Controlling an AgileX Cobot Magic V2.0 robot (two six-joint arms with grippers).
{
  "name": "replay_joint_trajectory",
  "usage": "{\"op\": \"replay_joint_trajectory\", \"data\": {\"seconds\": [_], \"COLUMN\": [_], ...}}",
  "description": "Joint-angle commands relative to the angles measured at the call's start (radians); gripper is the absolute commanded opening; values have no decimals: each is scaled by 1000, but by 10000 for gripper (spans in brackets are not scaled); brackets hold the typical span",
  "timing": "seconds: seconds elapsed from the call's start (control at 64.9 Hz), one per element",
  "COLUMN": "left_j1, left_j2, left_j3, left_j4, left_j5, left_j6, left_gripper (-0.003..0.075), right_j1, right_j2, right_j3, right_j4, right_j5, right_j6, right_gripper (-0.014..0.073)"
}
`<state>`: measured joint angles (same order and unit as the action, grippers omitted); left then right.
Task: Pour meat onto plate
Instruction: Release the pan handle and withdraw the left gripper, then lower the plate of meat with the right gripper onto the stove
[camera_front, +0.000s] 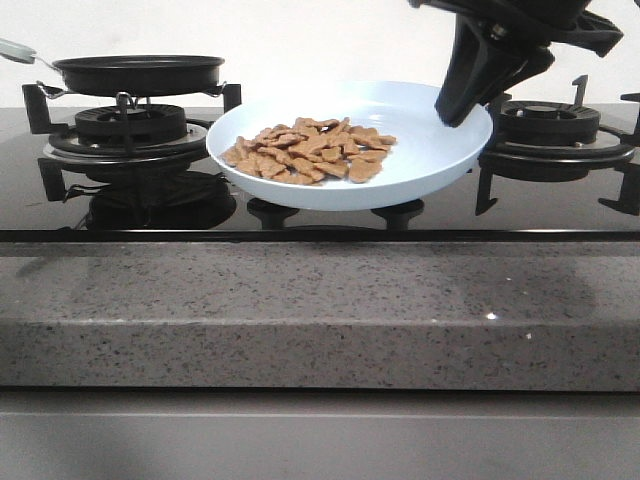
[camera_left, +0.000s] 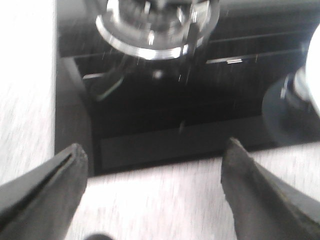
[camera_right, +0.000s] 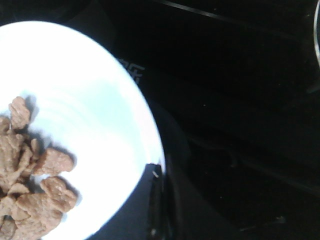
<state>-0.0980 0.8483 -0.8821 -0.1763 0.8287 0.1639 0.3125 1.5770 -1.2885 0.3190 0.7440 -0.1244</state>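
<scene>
The pale-blue plate (camera_front: 430, 150) is between the two burners, low over the black glass cooktop. The meat (camera_front: 310, 150), a loose pile of tan-brown pieces, lies on the plate's left half. My right gripper (camera_front: 455, 108) comes down from the upper right and is shut on the plate's right rim. In the right wrist view its fingers (camera_right: 156, 180) pinch the plate's rim (camera_right: 145, 125), and the meat (camera_right: 35, 185) lies farther in. My left gripper (camera_left: 152, 160) is open and empty over the pale counter at the cooktop's front edge. It does not show in the front view.
A black frying pan (camera_front: 138, 72) sits on the left burner (camera_front: 130, 125), its handle pointing left. The right burner (camera_front: 550, 125) with its black grate stands behind the right gripper. A speckled grey counter edge (camera_front: 320, 310) runs along the front. The left wrist view shows a burner ring (camera_left: 155, 25).
</scene>
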Motion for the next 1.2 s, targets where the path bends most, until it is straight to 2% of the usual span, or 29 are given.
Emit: {"op": "replay_joint_trajectory", "data": {"seconds": [0.0,0.385,0.74,1.033,1.187], "left_j1": [-10,-10,-10,-10,-10], "left_j2": [-55,-99,-99,-99,-99], "left_j3": [-3,3,3,3,3], "left_j4": [-6,-6,-6,-6,-6], "left_j5": [-59,-48,-48,-48,-48], "left_j6": [-11,-11,-11,-11,-11], "left_gripper": [547,547,547,547,547], "right_j1": [-2,-17,-116,-124,-124], "right_j2": [-39,-35,115,330,417], "right_j3": [-21,-57,-366,-635,-717], "right_j4": [11,-6,-4,46,52], "right_j5": [-41,-40,117,197,199], "right_j6": [-12,-13,-13,-13,-13], "right_gripper": [-106,-106,-106,-106,-106]}}
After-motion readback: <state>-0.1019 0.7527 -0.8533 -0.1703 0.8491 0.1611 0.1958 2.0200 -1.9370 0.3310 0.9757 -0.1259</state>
